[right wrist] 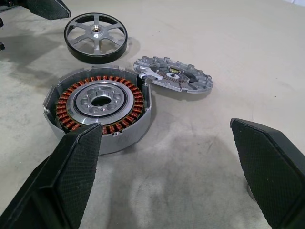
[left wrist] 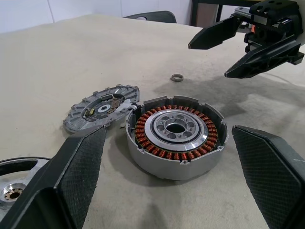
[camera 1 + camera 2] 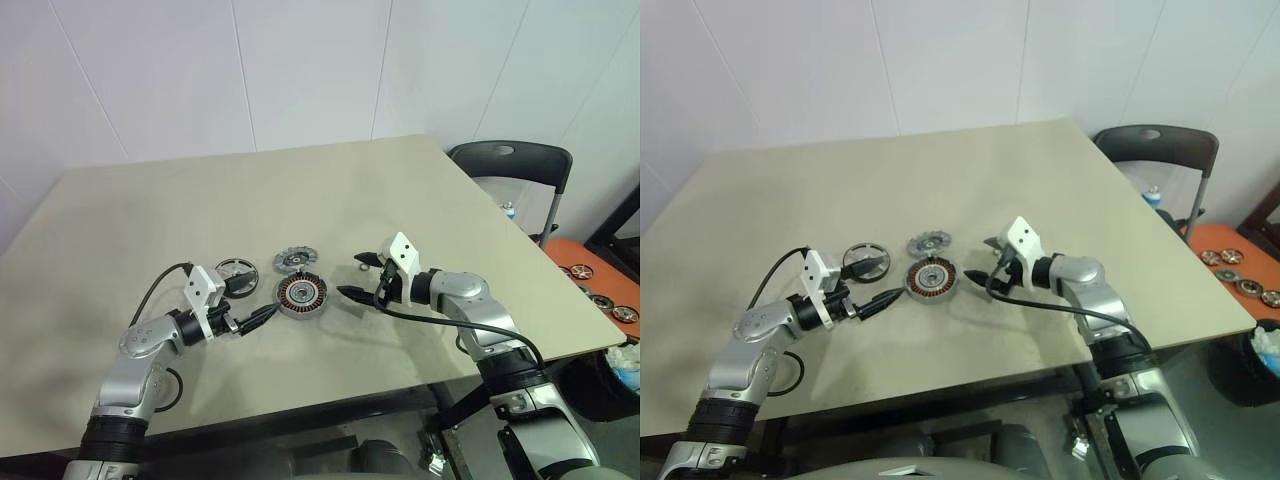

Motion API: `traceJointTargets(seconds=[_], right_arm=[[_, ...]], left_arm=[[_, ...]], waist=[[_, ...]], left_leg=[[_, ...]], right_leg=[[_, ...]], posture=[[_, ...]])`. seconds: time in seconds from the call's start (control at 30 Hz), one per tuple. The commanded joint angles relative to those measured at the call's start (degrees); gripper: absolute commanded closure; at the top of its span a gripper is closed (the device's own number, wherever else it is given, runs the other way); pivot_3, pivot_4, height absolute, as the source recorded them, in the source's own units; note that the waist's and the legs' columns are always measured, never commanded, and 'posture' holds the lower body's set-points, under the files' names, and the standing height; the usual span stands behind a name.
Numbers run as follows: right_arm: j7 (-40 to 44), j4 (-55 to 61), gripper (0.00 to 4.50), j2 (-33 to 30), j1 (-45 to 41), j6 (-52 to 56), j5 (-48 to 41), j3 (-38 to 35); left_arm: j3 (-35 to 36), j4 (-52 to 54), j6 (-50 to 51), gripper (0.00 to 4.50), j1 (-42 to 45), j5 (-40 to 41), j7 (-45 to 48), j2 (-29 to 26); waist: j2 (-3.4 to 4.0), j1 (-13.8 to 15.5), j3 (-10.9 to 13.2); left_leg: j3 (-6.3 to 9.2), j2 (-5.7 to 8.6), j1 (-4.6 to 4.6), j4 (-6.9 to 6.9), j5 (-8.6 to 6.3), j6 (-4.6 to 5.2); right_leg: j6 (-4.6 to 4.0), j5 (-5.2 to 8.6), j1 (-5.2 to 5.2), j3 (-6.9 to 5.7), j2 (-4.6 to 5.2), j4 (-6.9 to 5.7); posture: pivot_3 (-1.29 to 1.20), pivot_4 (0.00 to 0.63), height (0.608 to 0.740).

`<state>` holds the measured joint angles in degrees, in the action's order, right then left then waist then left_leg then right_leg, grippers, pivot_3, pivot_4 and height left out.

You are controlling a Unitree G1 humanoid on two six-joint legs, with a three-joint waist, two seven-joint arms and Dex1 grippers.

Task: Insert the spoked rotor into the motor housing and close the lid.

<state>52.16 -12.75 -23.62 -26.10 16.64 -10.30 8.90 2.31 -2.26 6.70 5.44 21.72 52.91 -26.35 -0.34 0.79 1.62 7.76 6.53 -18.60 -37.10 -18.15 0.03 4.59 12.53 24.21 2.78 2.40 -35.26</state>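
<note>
Both arms are built of rounded silver-grey shells joined by black rings. A white angular block is mounted on top of each wrist, just behind the left gripper [image 3: 262,304] and the right gripper [image 3: 354,276]. A black cable is looped from each block back along the forearm. The fingers [image 2: 78,167] are black, tapered, and faced with cross-hatched pads.

The motor housing [image 3: 301,296] sits flat on the bench [image 3: 200,210], open side up, copper windings ringing a silvery centre. The lid [image 3: 294,260], grey and notched, lies flat just behind it, nearly touching. The spoked rotor [image 3: 236,269] rests flat to the housing's left, silver spokes, dark rim.
</note>
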Motion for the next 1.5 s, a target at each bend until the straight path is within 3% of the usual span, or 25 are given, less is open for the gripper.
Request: traceJointTargets(seconds=[0.03, 0.17, 0.43, 0.8, 0.9, 1.17, 1.5], right_arm=[[0.33, 0.96, 0.02, 0.02, -1.53, -0.35, -0.75, -0.85], [-0.47, 0.0, 0.02, 0.35, -2.26, 0.61, -0.24, -0.67], [-12.56, -11.87, 0.02, 4.4, -8.66, 9.72, 2.28, -3.12], [-19.7, -18.05, 0.02, 8.97, -10.65, 10.14, 3.53, -3.92], [-19.02, -18.28, 0.6, 8.04, -10.41, 9.84, 3.79, -3.83], [-18.56, -18.19, 3.32, 7.14, -10.61, 9.1, 3.7, -4.08], [-18.12, -17.89, 3.32, 7.54, -10.12, 8.83, 3.45, -3.92]], left_arm=[[0.43, 1.44, -1.17, 0.0, 0.66, 0.22, -0.02, -0.02], [0.52, 1.54, -0.99, 0.0, 0.43, 0.23, -0.2, -0.05], [0.64, 1.86, -0.85, 0.0, 0.18, 0.31, -0.5, -0.17], [1.27, 3.4, -0.28, 0.0, -0.84, 0.7, -1.03, -0.68], [2.25, 3.42, -0.39, 0.0, -1.4, 0.79, -1.14, -1.41], [2.26, 4.91, 0.22, 0.0, -1.44, 0.9, -1.62, -1.74], [1.99, 4.82, 0.29, 0.0, -1.09, 0.59, -2.01, -1.69]], waist=[[0.0, 0.0, 0.0], [0.0, -0.01, 0.0], [0.0, -0.04, 0.0], [0.02, -0.18, -0.01], [0.02, -0.19, -0.01], [0.03, -0.2, -0.01], [0.03, -0.23, -0.01]], left_leg=[[0.0, 0.0, 0.0, 0.0, 0.0, 0.0], [0.0, 0.0, 0.0, 0.0, 0.0, 0.0], [-0.02, 0.0, 0.02, 0.01, 0.01, -0.02], [-0.05, 0.0, 0.0, 0.01, 0.01, -0.02], [-0.05, 0.01, 0.0, 0.01, 0.01, -0.02], [-0.05, 0.01, 0.0, 0.0, 0.01, -0.02], [-0.05, 0.0, 0.0, 0.0, 0.01, -0.02]], right_leg=[[0.0, 0.0, 0.0, 0.0, 0.0, 0.0], [0.0, 0.0, 0.0, 0.0, 0.0, 0.0], [-0.02, -0.01, 0.03, 0.02, 0.0, -0.07], [-0.02, -0.01, 0.08, 0.05, -0.01, -0.09], [-0.02, -0.01, 0.08, 0.05, -0.01, -0.09], [-0.02, -0.01, 0.08, 0.05, -0.02, -0.11], [-0.02, -0.01, 0.08, 0.05, -0.02, -0.11]], posture=[[0.0, 0.0, 0.74], [0.0, 0.0, 0.74], [0.0, 0.0, 0.74], [0.0, 0.0, 0.74], [0.0, 0.0, 0.74], [0.0, 0.0, 0.74], [0.0, 0.0, 0.74]])
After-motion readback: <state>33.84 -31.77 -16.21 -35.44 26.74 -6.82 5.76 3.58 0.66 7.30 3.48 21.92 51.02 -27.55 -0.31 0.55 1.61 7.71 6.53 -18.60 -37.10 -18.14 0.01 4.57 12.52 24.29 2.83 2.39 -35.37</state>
